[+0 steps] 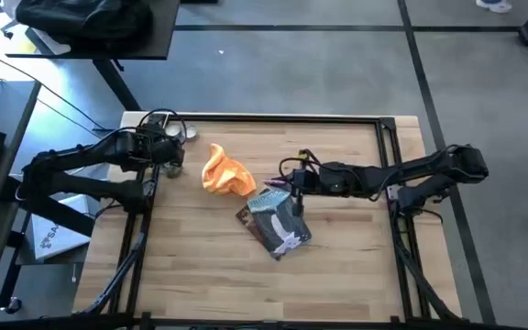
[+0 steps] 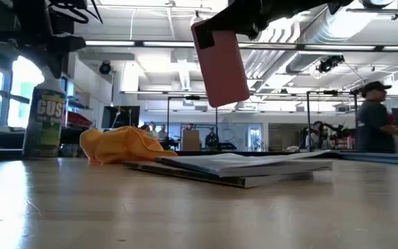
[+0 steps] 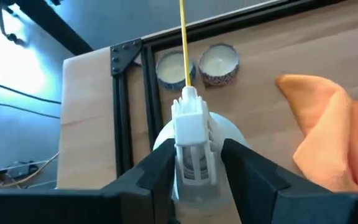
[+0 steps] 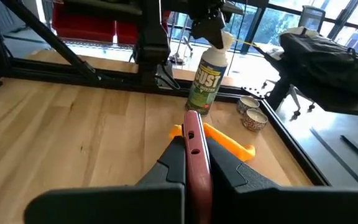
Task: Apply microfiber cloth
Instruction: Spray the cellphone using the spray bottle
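A green-labelled white duster spray can point(image 4: 208, 79) stands near two small round tin candles point(image 3: 196, 64), with a blue-grey printed packet point(image 1: 278, 223) lying flat mid-table.

Overhead, table-level and two wrist views share the cloth point(image 1: 225, 172).

Microfiber cloth point(image 1: 225, 174) crumpled mid-table, blue-grey packet point(image 1: 276, 225) just beside it — an arm at each side.
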Controlling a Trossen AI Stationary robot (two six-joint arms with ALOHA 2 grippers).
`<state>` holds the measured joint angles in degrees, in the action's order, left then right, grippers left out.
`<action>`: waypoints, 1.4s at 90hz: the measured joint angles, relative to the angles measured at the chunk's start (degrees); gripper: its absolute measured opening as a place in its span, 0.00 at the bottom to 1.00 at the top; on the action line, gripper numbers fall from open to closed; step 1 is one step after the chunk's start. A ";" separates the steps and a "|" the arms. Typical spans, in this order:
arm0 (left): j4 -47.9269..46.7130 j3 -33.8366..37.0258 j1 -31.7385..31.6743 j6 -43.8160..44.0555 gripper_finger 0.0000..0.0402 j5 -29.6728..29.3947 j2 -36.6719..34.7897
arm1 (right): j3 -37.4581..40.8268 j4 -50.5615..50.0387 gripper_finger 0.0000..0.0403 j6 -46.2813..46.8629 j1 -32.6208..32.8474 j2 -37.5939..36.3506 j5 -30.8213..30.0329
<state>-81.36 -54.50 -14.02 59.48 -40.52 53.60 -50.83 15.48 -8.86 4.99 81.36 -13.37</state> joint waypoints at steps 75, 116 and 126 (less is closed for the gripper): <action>8.04 6.90 4.47 2.96 0.33 -13.43 -0.02 | 0.00 -0.28 0.00 1.07 0.04 0.00 0.00; 7.72 6.87 8.07 -1.43 0.13 -14.64 -0.27 | -0.03 0.22 0.00 0.90 0.04 0.00 0.02; 6.87 5.08 9.21 -2.74 0.13 -12.68 -0.85 | -0.57 0.22 0.00 0.81 0.04 0.00 0.01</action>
<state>-74.49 -49.42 -4.81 56.74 -53.20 52.75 -51.40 15.70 -8.05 5.04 81.36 -13.36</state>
